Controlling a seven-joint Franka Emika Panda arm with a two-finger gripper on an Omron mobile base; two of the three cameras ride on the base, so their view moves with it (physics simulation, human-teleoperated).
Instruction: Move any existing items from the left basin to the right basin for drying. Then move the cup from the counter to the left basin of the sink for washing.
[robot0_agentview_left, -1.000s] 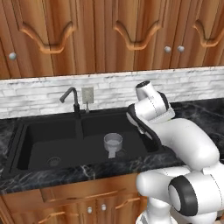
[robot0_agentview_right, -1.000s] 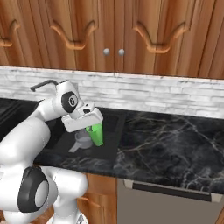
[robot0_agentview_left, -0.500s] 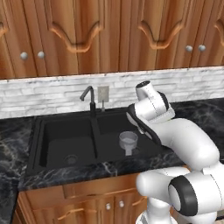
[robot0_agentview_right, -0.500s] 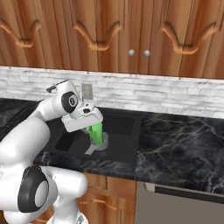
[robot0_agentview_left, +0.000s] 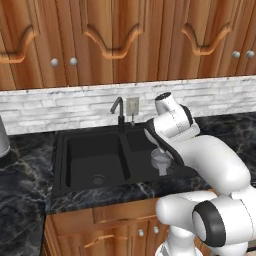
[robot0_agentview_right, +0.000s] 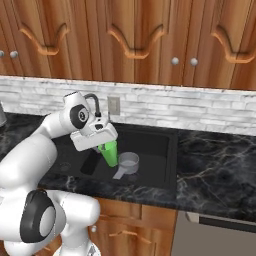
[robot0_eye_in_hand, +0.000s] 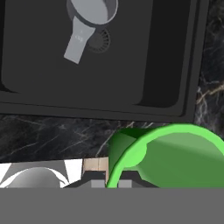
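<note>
The cup (robot0_agentview_right: 109, 153) is held clenched in the end effector (robot0_agentview_right: 102, 148), on the robot's side of the grey vessel (robot0_agentview_right: 127, 162). In the hand view the cup's green rim (robot0_eye_in_hand: 168, 157) is seen close up, with the vessel (robot0_eye_in_hand: 92, 11) lying over a drain in the bowl beyond it.

Which bowl, if either, is beneath the cup cannot be told for certain. The grey vessel rests in the right basin (robot0_agentview_right: 150, 145), away from the faucet (robot0_agentview_left: 118, 108); the left basin (robot0_agentview_left: 95, 160), on the faucet's other side, is seen bare but for its drain (robot0_agentview_left: 97, 178).

Several things could go wrong from here:

- If the cup is released where it now hangs, it may come down somewhere other than the left basin, and the task would be missed.
- If it is carried across too low, the divider or the faucet neck could be struck and the cup knocked loose from the fingers.
- The cup is tapered and smooth, so it is judged likely to slip if the grip is eased before it is well down in the left basin.
- If let go from high up, it may bounce or tip on the hard bowl floor.
</note>
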